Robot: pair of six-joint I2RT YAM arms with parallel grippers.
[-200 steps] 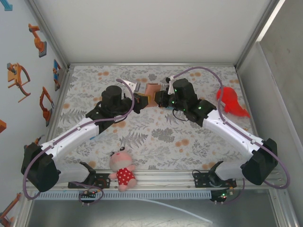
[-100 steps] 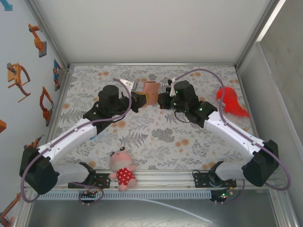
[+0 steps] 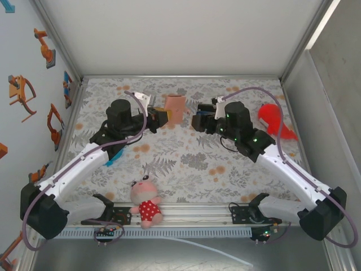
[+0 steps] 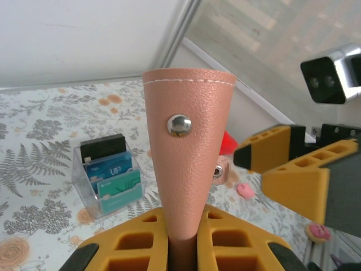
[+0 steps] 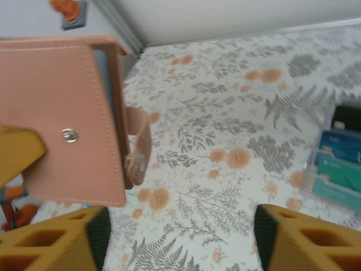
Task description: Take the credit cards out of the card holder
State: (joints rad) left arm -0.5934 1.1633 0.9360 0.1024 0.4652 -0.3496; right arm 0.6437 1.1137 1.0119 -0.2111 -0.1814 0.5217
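Over a floral-print tabletop (image 3: 186, 164) between white walls (image 3: 180, 34), the left gripper (image 4: 183, 243) pinches the card holder (image 4: 189, 164); the right gripper (image 5: 180, 240) stands with its jaws spread.

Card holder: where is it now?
Top view: far centre, the card holder is clamped in the left end effector; the open right end effector sits apart to its right.

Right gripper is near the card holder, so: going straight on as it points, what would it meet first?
Probably the floral table; the card holder hangs off to one side, depth unclear.
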